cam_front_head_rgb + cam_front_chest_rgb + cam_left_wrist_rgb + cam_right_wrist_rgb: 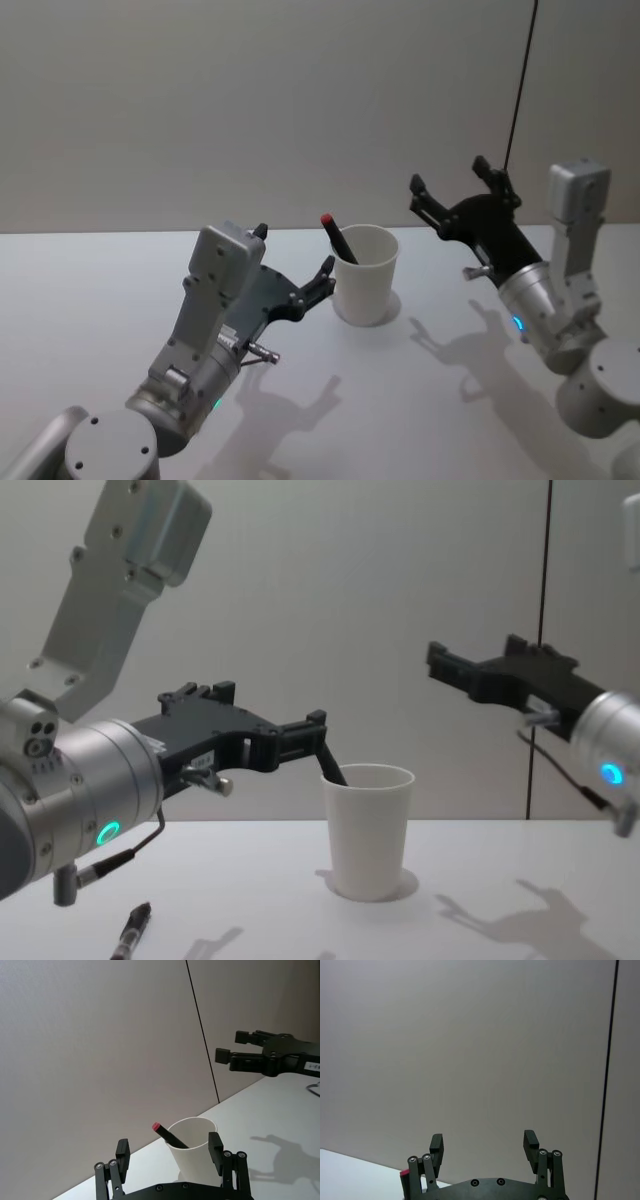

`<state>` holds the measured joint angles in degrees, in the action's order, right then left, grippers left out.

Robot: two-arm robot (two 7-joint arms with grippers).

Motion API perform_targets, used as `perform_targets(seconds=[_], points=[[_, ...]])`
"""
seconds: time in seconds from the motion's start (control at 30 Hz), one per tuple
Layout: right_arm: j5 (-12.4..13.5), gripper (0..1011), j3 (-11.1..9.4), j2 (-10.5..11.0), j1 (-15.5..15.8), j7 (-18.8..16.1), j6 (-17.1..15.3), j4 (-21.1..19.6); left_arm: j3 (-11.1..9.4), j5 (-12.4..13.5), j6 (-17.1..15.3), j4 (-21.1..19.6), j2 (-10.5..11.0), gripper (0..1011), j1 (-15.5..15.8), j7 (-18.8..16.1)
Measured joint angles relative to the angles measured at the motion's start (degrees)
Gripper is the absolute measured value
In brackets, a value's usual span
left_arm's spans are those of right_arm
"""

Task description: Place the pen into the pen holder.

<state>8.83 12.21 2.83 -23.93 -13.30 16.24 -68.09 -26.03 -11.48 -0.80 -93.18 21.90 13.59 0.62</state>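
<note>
The pen holder [366,278] is a white paper cup standing upright mid-table. A dark pen [336,238] with a red cap leans inside it, cap end above the rim. My left gripper [294,250] is open just left of the cup with nothing in it; its wrist view shows the cup [192,1156] and pen [167,1135] beyond its spread fingers [122,1153]. My right gripper [449,173] hovers open and empty, raised above the table to the cup's right. From the chest, the cup [368,825] stands between both grippers.
A second dark pen [132,932] lies on the white table [440,400] near the front left, below my left arm. A plain wall with a thin dark vertical line [518,90] stands behind the table.
</note>
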Motion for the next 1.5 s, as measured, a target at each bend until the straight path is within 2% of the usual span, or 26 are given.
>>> perform_targets(seconds=[0.4, 0.63, 1.1, 1.5], points=[[0.9, 1001, -2.0, 3.6, 6.1, 1.0, -7.4, -10.0, 0.0, 0.0, 0.0, 0.0, 0.0, 1000, 0.0, 0.0], [1.6, 1001, -3.1, 5.6, 9.3, 1.9, -11.0, -14.4, 0.0, 0.0, 0.0, 0.0, 0.0, 1000, 0.0, 0.0], [2.5, 1001, -5.1, 8.8, 14.8, 3.2, -17.3, -21.6, 0.0, 0.0, 0.0, 0.0, 0.0, 1000, 0.0, 0.0], [3.7, 1001, -6.8, 11.4, 18.7, 4.3, -21.6, -26.2, 0.0, 0.0, 0.0, 0.0, 0.0, 1000, 0.0, 0.0]])
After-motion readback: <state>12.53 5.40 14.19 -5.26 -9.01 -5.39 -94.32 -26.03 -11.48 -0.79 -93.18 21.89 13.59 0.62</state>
